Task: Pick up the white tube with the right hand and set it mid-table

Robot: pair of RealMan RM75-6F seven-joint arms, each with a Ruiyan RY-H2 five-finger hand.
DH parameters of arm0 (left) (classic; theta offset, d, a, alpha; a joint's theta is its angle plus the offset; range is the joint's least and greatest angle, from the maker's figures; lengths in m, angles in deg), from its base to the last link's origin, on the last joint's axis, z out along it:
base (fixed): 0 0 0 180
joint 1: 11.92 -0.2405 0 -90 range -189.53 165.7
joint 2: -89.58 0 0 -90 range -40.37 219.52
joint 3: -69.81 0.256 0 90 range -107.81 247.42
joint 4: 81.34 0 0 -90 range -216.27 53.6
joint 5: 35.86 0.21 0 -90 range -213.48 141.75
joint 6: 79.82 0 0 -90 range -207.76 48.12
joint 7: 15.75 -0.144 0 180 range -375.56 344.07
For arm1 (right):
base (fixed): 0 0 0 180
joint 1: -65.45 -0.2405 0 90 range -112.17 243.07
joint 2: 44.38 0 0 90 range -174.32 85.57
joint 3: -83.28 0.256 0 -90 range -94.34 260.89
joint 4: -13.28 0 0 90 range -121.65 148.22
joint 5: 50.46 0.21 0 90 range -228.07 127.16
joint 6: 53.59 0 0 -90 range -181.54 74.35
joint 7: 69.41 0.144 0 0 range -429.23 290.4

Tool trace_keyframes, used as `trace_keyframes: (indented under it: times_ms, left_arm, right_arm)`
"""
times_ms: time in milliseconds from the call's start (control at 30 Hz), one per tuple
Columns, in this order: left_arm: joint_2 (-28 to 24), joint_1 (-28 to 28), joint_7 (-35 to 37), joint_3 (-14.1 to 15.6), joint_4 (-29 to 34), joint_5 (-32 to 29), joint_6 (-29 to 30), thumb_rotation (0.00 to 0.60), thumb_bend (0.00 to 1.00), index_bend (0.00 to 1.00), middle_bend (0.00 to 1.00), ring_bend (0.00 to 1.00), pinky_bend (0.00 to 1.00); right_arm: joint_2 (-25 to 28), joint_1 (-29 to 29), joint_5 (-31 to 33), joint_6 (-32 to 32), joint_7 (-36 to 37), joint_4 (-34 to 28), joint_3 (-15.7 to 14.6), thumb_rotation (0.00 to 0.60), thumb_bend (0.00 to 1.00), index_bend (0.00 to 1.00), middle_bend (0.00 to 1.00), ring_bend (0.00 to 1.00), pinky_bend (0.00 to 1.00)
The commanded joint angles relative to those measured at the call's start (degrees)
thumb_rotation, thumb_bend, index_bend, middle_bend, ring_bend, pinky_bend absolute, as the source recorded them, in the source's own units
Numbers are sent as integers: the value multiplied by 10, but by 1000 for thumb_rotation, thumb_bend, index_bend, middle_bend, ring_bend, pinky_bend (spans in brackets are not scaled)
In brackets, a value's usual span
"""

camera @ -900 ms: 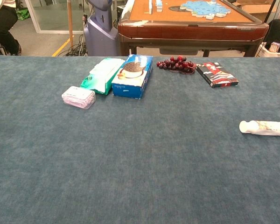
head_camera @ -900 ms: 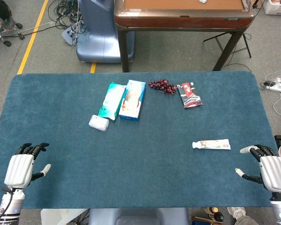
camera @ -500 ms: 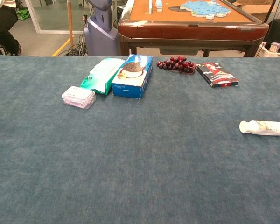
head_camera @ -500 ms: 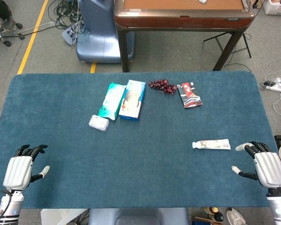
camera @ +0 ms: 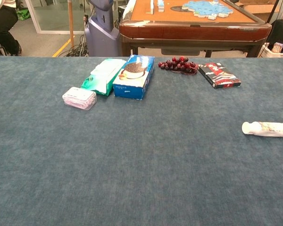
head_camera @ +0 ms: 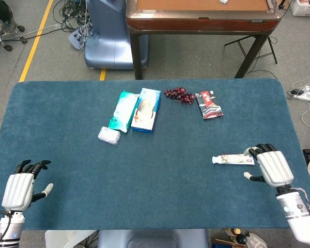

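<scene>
The white tube [head_camera: 232, 159] lies flat on the right part of the blue table, cap toward the left; the chest view shows the white tube [camera: 268, 128] at its right edge. My right hand [head_camera: 269, 167] hovers just right of the tube's tail end, fingers apart, holding nothing. Whether its fingertips touch the tube I cannot tell. My left hand [head_camera: 20, 188] stays open at the near left corner, far from the tube. Neither hand appears in the chest view.
A green packet [head_camera: 123, 110] and a blue box [head_camera: 146, 109] lie side by side at the back middle, with a small white pack [head_camera: 109, 135] in front of them. Dark grapes [head_camera: 179, 94] and a red-black packet [head_camera: 209, 105] sit at the back right.
My right hand has moved forward and left from the near right corner, up to the tube's tail end. The left hand has barely shifted. The tube has not moved.
</scene>
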Motion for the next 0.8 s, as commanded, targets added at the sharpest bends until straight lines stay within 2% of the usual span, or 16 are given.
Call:
trace_keyframes:
  times_ms: [33,333,800]
  left_arm:
    - [0,0,2,1,0,1,0,600,202,264,395,366,142]
    - [-1,-2,9,6,0,5,-2,600,202,264,395,366,142]
    - [-2,-8,13,10,1,3,2,600,202,263,395,366,142]
  right_arm:
    - [-30,-30,24,38,-33,30,8,600,114,410,439,282,262]
    - [-95,-79,69,107,-60,101,8,600,115,410,404,260,262]
    - [-162,-126,95,163,-62,202,3,600,167,410,403,260,262]
